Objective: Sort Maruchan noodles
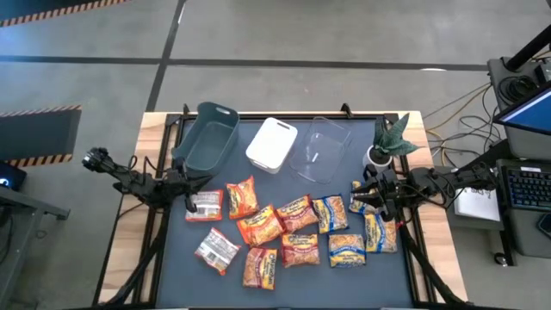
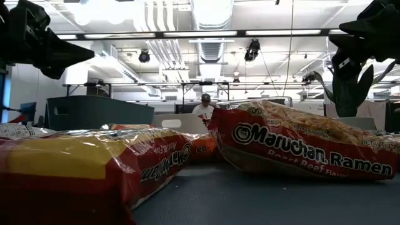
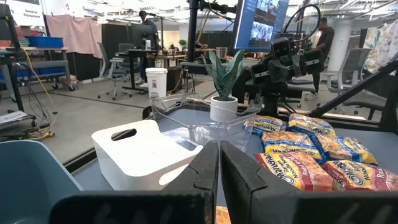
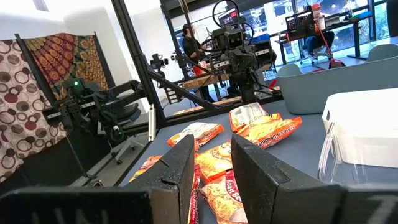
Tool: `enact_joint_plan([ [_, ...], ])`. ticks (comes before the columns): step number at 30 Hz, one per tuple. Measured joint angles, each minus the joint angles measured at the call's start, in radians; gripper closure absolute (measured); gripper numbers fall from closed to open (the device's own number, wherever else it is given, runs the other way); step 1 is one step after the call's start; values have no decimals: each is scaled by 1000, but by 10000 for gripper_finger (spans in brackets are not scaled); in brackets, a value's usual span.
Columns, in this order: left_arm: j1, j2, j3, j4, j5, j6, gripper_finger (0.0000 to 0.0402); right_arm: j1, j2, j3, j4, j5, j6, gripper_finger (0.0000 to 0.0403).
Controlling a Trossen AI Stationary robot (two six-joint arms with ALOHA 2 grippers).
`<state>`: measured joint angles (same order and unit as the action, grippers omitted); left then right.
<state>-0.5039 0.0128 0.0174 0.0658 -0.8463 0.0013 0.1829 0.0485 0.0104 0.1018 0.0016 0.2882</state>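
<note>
- Left gripper: its two dark fingers are pressed together with nothing between them. It hovers at the table's left edge, just by the whitish-silver packet.
- Right gripper: the fingers stand a little apart with only air between them, gripping nothing. It hangs over the right edge, near the blue-and-yellow packets.
- The Maruchan noodles lie flat and loose across the front half of the table, none yet in a bin. Whitish-silver ones lie to the left, orange-red ones in the middle, blue-and-yellow to the right.
- The relation that counts, as I judge it: each arm has its own colour close below and inboard of its fingers. The right arm's nearest packet lies with its long axis running front to back, so the jaws would close along its length.
- Farther back, in a row along the rear edge: the grey-green bin, white bin and clear bin — all beyond the packets.
- A potted plant stands at the right rear, close to the right arm's path.
</note>
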Motion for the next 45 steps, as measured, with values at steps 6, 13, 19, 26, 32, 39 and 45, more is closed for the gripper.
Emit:
enact_joint_plan([
  [6, 0, 0, 0, 0, 0, 0, 402, 0, 0, 0, 0, 0, 0, 307],
  [13, 0, 0, 0, 0, 0, 0, 402, 0, 0, 0, 0, 0, 0, 307],
  [19, 0, 0, 0, 0, 0, 0, 402, 0, 0, 0, 0, 0, -5, 307],
  [26, 0, 0, 0, 93, 0, -234, 402, 0, 0, 0, 65, 25, -223, 307],
  [32, 1, 0, 0, 256, 0, -383, 402, -2, 10, 20, 65, 56, -171, 307],
  [39, 4, 31, 0, 414, 81, -440, 402, -2, 109, 111, 67, 164, -148, 307],
  [45, 4, 216, 7, 638, 123, -424, 402, -2, 212, 228, 65, 156, -123, 307],
])
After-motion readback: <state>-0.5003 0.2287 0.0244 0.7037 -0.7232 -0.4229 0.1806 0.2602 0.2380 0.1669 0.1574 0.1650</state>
